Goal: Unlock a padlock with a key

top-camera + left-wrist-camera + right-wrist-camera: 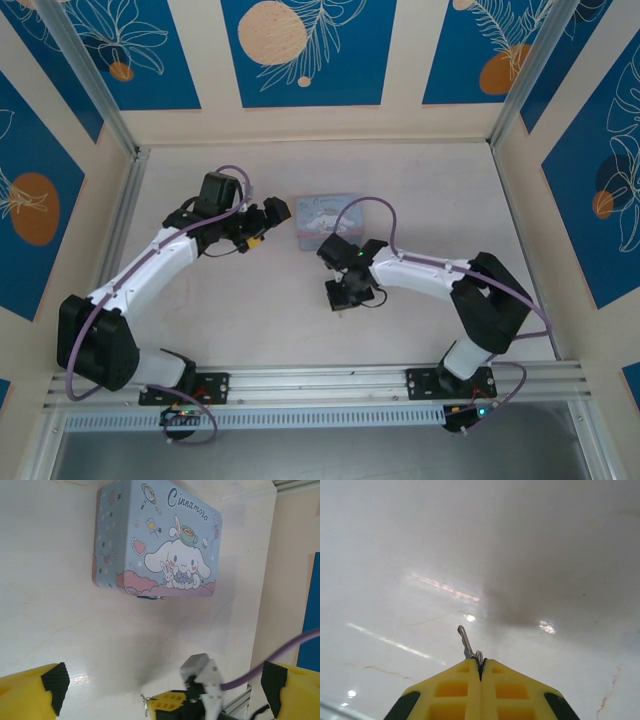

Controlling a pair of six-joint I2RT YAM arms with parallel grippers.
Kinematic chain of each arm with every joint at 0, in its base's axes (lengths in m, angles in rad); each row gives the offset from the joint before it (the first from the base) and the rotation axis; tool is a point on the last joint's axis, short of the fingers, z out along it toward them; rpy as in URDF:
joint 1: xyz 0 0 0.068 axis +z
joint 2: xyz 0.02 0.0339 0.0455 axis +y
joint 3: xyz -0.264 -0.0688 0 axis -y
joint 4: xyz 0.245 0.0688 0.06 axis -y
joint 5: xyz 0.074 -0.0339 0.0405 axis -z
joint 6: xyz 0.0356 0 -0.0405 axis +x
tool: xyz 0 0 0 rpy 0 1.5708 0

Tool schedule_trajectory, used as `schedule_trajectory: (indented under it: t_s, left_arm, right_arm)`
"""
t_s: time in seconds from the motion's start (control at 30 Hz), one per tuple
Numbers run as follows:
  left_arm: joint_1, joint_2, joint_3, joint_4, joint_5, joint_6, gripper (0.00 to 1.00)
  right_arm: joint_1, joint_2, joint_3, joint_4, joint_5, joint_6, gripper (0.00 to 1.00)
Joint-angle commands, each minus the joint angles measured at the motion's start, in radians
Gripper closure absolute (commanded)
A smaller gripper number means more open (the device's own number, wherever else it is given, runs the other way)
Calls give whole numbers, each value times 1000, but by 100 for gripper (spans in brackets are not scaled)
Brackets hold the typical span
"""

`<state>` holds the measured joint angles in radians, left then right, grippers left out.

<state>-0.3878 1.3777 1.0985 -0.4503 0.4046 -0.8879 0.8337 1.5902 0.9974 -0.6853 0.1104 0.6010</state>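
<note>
The key [465, 641], a thin metal blade on a small ring, sticks out from the tips of my right gripper [480, 662], which is shut on it just above the white table. From the left wrist view the same right gripper [172, 702] shows low in the picture, with the key [145, 701] at its tip. A small dark piece, the padlock [151, 597], hangs at the near edge of the pale blue tin [157, 540]. My left gripper [164, 679] stands wide open to the left of the tin, holding nothing. From above, the left gripper [268, 222] is left of the tin and the right gripper [343, 300] is in front of it.
The blue cartoon tin [325, 220] lies flat at mid-table between the two arms. Patterned walls close the table [250, 310] on three sides. A metal rail [320, 385] runs along the near edge.
</note>
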Motion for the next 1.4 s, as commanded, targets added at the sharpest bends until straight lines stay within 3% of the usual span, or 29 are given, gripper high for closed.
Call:
schedule_trajectory:
  t_s: [0.0, 0.27, 0.53, 0.93, 1.37]
  left_arm:
    - [12, 10, 21, 28, 44, -3, 0]
    - [6, 54, 8, 122, 201, -5, 6]
    - [-48, 157, -13, 270, 398, 1, 26]
    - [-124, 283, 31, 283, 504, 79, 59]
    - [-152, 352, 73, 272, 514, 105, 62]
  right_arm:
    - [-46, -68, -5, 29, -104, 2, 100]
    - [-139, -115, 21, 56, -217, 8, 100]
    - [-226, -135, 53, 102, -357, 24, 100]
    - [-291, -141, 76, 154, -420, 59, 100]
    - [-297, -116, 113, 171, -447, 69, 100]
